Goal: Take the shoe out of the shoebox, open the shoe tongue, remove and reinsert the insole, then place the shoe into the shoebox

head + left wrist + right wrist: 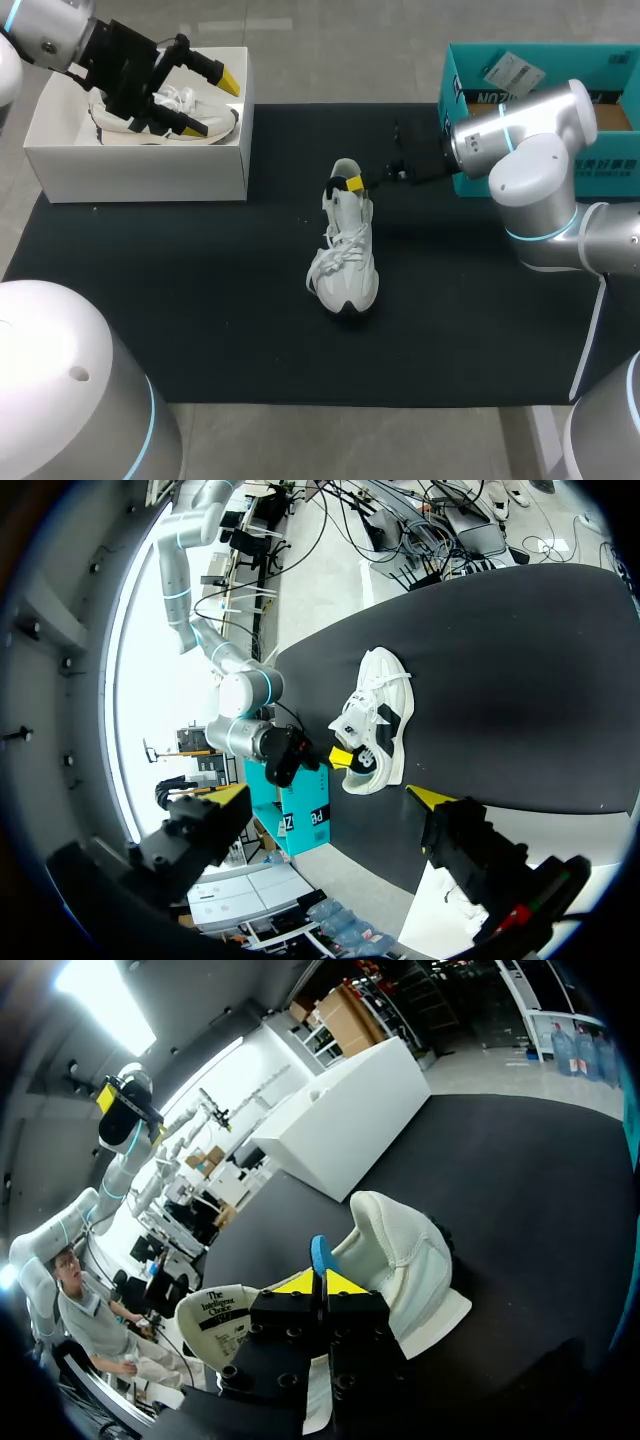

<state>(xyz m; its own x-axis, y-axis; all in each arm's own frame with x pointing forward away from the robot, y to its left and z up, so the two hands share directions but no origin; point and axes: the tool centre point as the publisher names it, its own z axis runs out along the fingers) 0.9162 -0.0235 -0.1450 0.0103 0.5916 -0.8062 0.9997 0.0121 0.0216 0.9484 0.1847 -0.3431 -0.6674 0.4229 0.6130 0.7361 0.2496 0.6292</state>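
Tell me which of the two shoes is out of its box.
The shoe standing on the black mat mid-table, right gripper at its heel; the other shoe lies inside the white shoebox.

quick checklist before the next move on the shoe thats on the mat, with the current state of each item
1. Shoe out of the shoebox and upright on the mat: ok.
2. Right claw shut on the insole: ok, its tips pinch the blue edge.
3. Insole fully free of the shoe: not ok, it is still inside.
4. Left claw out of the way: ok, open and above the shoebox, far from the shoe.
5. Shoe held down against a pull: not ok, nothing but the right claw is at it.
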